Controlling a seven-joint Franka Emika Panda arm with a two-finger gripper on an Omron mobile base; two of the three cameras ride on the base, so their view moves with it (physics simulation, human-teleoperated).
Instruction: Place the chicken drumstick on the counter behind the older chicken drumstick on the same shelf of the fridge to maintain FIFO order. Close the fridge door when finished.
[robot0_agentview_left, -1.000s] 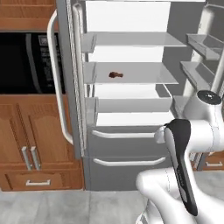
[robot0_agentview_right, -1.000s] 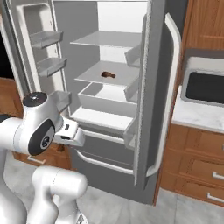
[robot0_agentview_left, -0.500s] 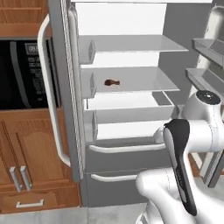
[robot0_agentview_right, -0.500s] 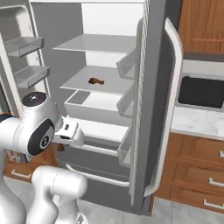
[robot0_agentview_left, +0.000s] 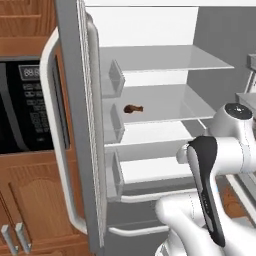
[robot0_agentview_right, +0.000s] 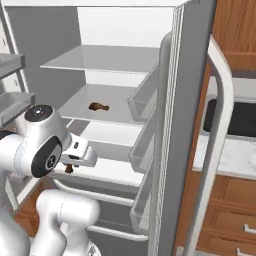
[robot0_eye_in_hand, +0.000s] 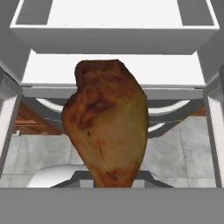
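Note:
My gripper (robot0_agentview_right: 70, 165) is shut on a browned chicken drumstick (robot0_eye_in_hand: 107, 131), which hangs low in front of the open fridge (robot0_agentview_left: 75, 100). In the right base view the held drumstick (robot0_agentview_right: 69, 169) peeks out under the hand, level with the white drawer bin (robot0_agentview_right: 107, 170). The older chicken drumstick (robot0_agentview_left: 133, 108) lies on the lower flat shelf (robot0_agentview_left: 170, 107), towards its left front. From the right side, that older drumstick (robot0_agentview_right: 98, 106) rests on the same shelf (robot0_agentview_right: 75, 107), above and beyond my hand. The marble counter (robot0_agentview_right: 235, 160) runs to the right of the fridge.
Both fridge doors stand open: the left door (robot0_agentview_left: 70, 150) with its white handle and the right door (robot0_agentview_right: 187, 125) with door bins. A black microwave (robot0_agentview_left: 25, 110) sits left of the fridge above wooden cabinets (robot0_agentview_left: 30, 210). The upper shelf (robot0_agentview_left: 160, 59) is bare.
The whole picture has shifted and grown: the base has driven closer to the fridge. The gripper stays shut on the drumstick, and the older drumstick has not moved on its shelf.

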